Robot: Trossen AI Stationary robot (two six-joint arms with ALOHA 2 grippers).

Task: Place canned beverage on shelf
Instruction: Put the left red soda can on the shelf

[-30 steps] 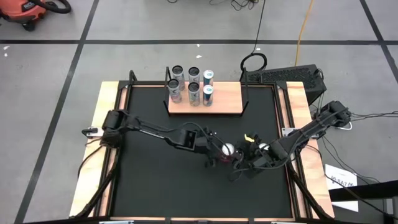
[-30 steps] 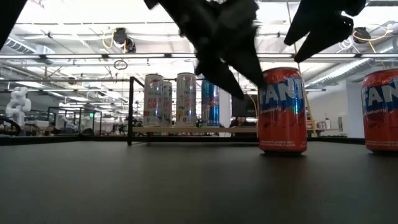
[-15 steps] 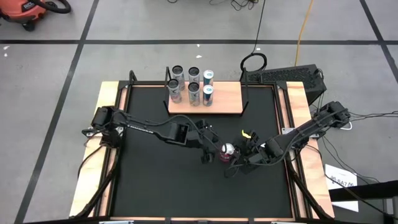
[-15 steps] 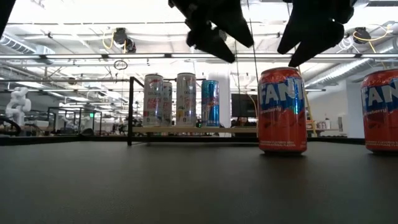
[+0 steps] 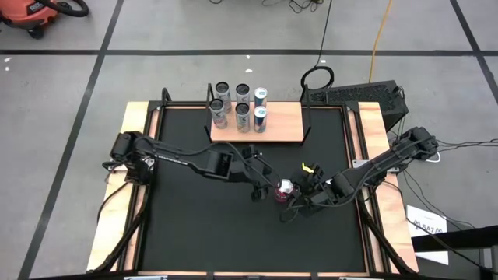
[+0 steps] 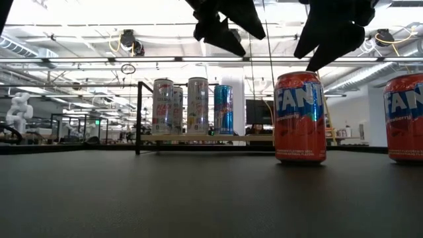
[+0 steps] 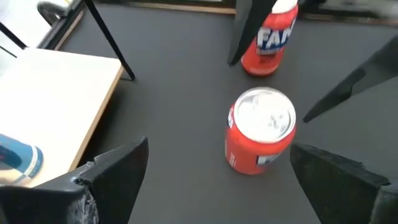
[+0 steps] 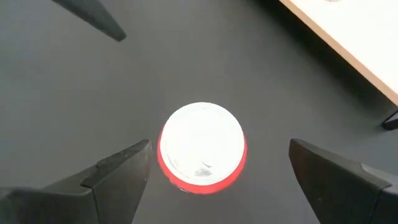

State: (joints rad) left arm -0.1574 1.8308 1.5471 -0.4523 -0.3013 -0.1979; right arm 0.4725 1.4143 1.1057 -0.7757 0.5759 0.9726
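An orange Fanta can [image 5: 284, 189] stands upright on the black tabletop; it also shows in the low view [image 6: 299, 118], the left wrist view [image 7: 261, 134] and the right wrist view [image 8: 202, 146]. My right gripper [image 5: 296, 201] is open above it, one finger on each side of the can's top and higher than it [image 6: 327, 36]. My left gripper [image 5: 259, 187] is open, raised, just left of the can [image 6: 225, 30]. The shelf [image 5: 284, 124], a light-wood board with black uprights, stands at the far edge with several cans [image 5: 241, 109] on its left half.
A second orange Fanta can [image 6: 404, 118] stands on the tabletop right of the first, also shown in the left wrist view [image 7: 267, 37]. The shelf's right half [image 5: 284, 128] is bare wood. Light-wood strips [image 5: 124, 155] line the table's sides.
My left gripper has risen from beside the can and drawn back toward the table's left edge, staying open. My right gripper has shifted a little toward the left, over the can. The can has stayed upright in place.
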